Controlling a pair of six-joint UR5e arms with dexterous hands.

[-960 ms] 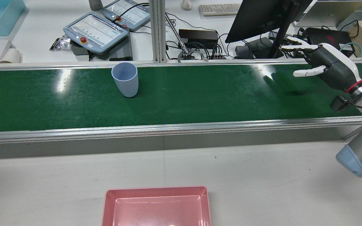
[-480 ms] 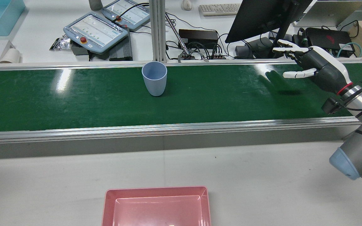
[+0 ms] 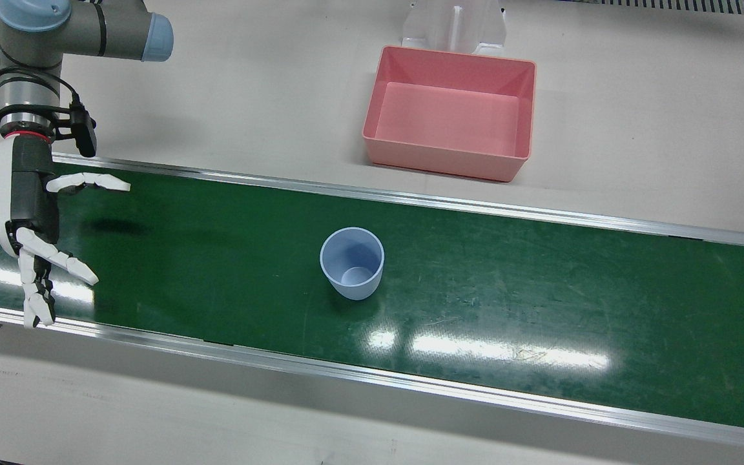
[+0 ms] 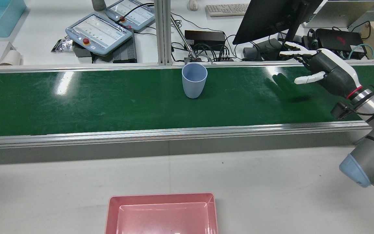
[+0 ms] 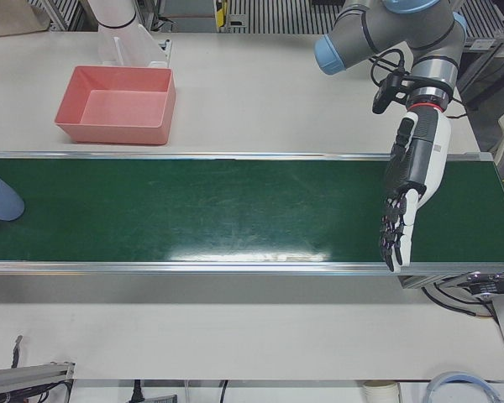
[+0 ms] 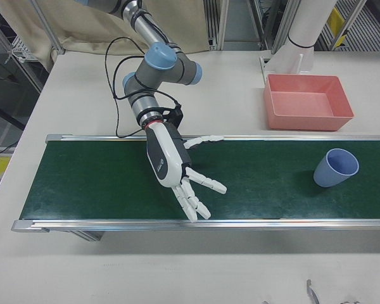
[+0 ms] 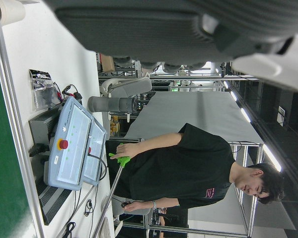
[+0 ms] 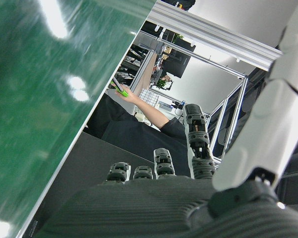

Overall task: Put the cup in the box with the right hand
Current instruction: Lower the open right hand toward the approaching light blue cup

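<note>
While the pale blue plastic cup (image 4: 194, 80) stands upright on the green conveyor belt (image 4: 109, 97), you are at the waiting-to-grasp step: your right hand (image 4: 323, 71) hovers over the belt's right end in the rear view, well apart from the cup, fingers (image 3: 68, 265) spread wide and holding nothing. The left hand (image 5: 407, 197) hangs over the opposite end of the belt with its fingers extended and empty too.

By my reading, your next move calls for bringing the right hand level with the cup's wall, thumb on one side and the other fingers on the other, then closing around it without tipping it.

As for containers, the cup looks empty inside in the front view. The pink rectangular plastic box (image 3: 451, 115) sits on the white counter (image 3: 637, 129) beside the belt, well apart from the cup, and it holds nothing yet.
</note>
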